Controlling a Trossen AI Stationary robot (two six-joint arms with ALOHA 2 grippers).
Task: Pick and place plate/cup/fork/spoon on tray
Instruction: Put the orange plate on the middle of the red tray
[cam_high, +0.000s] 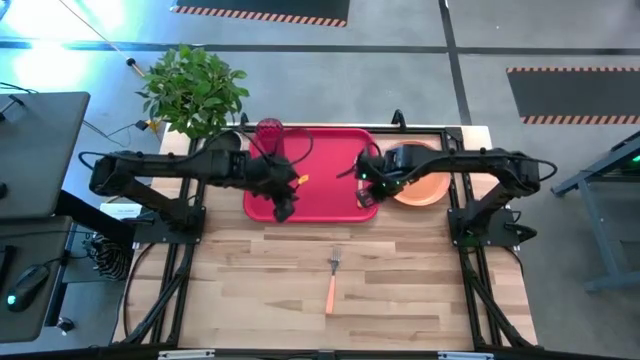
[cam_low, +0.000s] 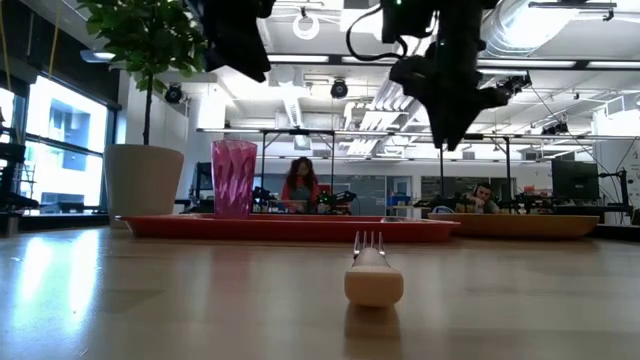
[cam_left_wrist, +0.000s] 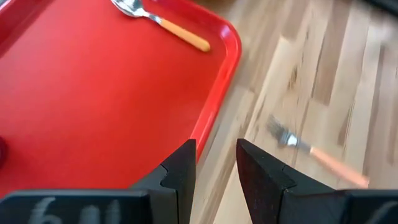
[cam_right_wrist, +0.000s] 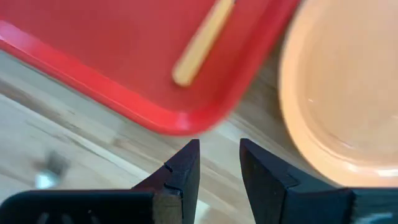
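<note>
The red tray (cam_high: 325, 165) lies at the table's far middle. The dark red cup (cam_high: 270, 134) stands upright in its far left corner, and the spoon (cam_left_wrist: 163, 23) lies flat on the tray. The orange plate (cam_high: 425, 185) rests on the table just right of the tray. The fork (cam_high: 332, 277) lies on the bare wood nearer the front, tines toward the tray. My left gripper (cam_high: 283, 207) hovers over the tray's near left rim, open and empty. My right gripper (cam_high: 367, 196) hovers over the tray's near right corner, beside the plate (cam_right_wrist: 342, 93), partly open and empty.
A potted plant (cam_high: 193, 88) in a white pot stands on the table's far left corner. Bare wood lies around the fork across the table's near half. People sit in the room behind the table in the low view.
</note>
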